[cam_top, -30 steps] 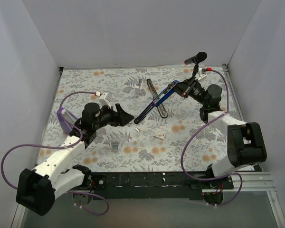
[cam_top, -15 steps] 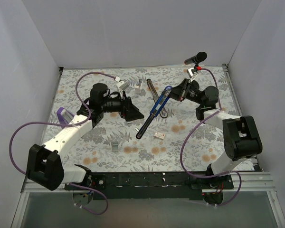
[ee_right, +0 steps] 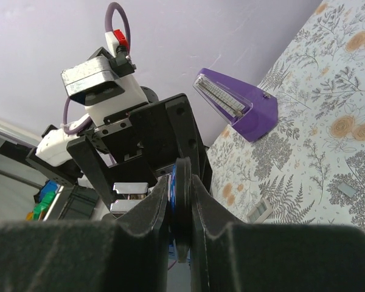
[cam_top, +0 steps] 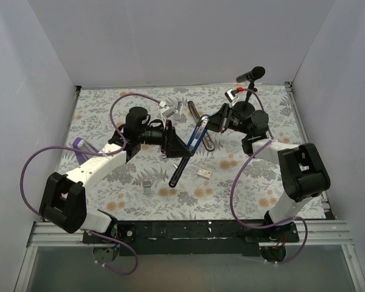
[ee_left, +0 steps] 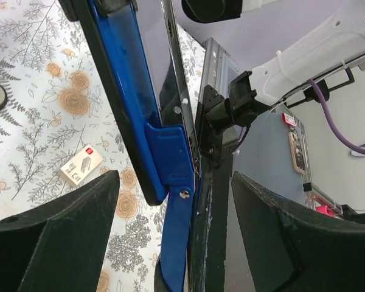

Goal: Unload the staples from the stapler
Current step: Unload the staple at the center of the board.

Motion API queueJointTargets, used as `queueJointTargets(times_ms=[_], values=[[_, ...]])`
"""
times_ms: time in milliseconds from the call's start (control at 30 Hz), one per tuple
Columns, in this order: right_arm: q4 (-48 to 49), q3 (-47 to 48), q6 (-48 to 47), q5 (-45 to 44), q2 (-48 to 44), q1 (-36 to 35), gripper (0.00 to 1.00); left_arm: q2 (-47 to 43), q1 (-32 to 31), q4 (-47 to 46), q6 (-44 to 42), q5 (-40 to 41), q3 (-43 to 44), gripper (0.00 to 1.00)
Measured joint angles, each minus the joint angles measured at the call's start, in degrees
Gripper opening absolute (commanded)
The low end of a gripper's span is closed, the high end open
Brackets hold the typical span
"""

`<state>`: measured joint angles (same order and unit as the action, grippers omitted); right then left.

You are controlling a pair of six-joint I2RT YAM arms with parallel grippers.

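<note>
The stapler (cam_top: 190, 149) is lifted off the table and slants from upper right to lower left. Its blue arm (ee_left: 131, 91) and black base bar (ee_left: 210, 231) hang side by side, joined at a blue hinge piece. My right gripper (cam_top: 214, 123) is shut on its upper end; in the right wrist view the thin black-and-blue edge (ee_right: 181, 201) is pinched between the pads. Lower down, my left gripper (cam_top: 182, 151) is open, with one finger (ee_left: 48, 243) on each side of the stapler (ee_left: 173, 207) and a gap on both sides. No staples can be made out.
A black-and-silver bar (cam_top: 201, 128) lies on the table behind the stapler. A microphone (cam_top: 250, 74) stands at the back right and a purple block (cam_top: 82, 149) at the left. A small white box (cam_top: 204, 173), a grey clip (cam_top: 147, 187) and small metal pieces (cam_top: 168, 114) lie scattered.
My left arm has swung forward and right until its open fingers straddle the stapler. The right gripper has carried the stapler left and tipped it steeper.
</note>
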<state>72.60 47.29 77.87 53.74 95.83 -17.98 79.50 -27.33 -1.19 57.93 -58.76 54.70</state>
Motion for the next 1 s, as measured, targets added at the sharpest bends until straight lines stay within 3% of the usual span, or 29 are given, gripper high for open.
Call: queueJointTargets(times_ms=[300,467,833,1000], values=[[0.1,1.1,-0.5,-0.9,0.0,-0.9,0.01,2.3,-0.6,-11.0,8.8,-2.6,-3.5,0.7],[0.1,1.4,-0.5,-1.2,0.0,-1.0,0.01,2.8,-0.6,-17.5,14.2,-3.7,-6.0,0.61],[0.1,1.4,-0.8,-1.5,0.0,-1.3,0.01,4.3,-0.6,-35.3,26.6,-5.2,-11.0,0.56],[0.4,1.4,-0.1,-1.6,0.0,-1.3,0.01,5.0,-0.6,-37.8,28.8,-5.0,-11.0,0.32]])
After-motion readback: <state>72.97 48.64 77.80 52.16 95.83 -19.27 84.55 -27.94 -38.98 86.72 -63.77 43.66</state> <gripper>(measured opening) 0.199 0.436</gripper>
